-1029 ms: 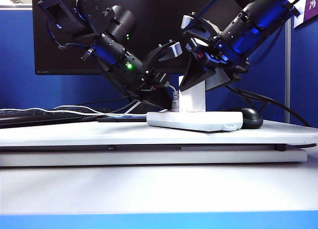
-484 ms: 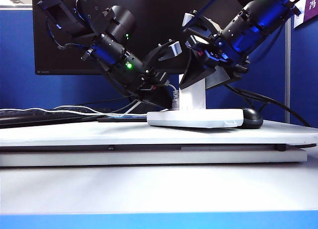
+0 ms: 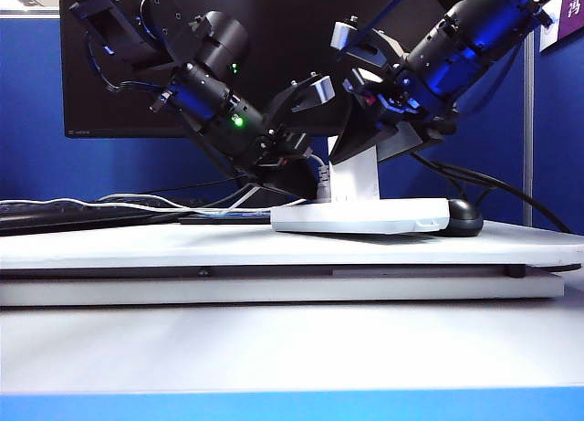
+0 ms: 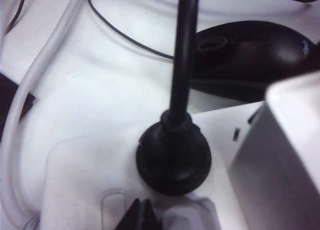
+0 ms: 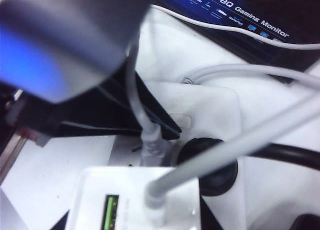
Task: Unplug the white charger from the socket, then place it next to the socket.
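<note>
1. Socket [image 3: 360, 217] lies tilted on the table [image 3: 274, 247], right end raised; all places below are relative to it.
2. White charger [image 3: 354, 179] stands upright, plugged into its top, long axis vertical.
3. Right gripper [image 3: 365, 142] straight above, clamped half-closed on the charger; nearer arm.
4. Left gripper [image 3: 297, 170] presses socket's far-left end; jaw gap cannot tell.

The flat white plastic power strip [image 3: 360, 219] now sits tilted, its right end lifted clear of the bench [image 3: 274, 247] where a second ago it lay flat. The plain white rectangular charger block [image 3: 354, 180] stands a little higher than before, still seated in the strip. The right gripper [image 3: 365, 133], its fingers clamped on the block, is slightly raised compared with earlier.
</note>
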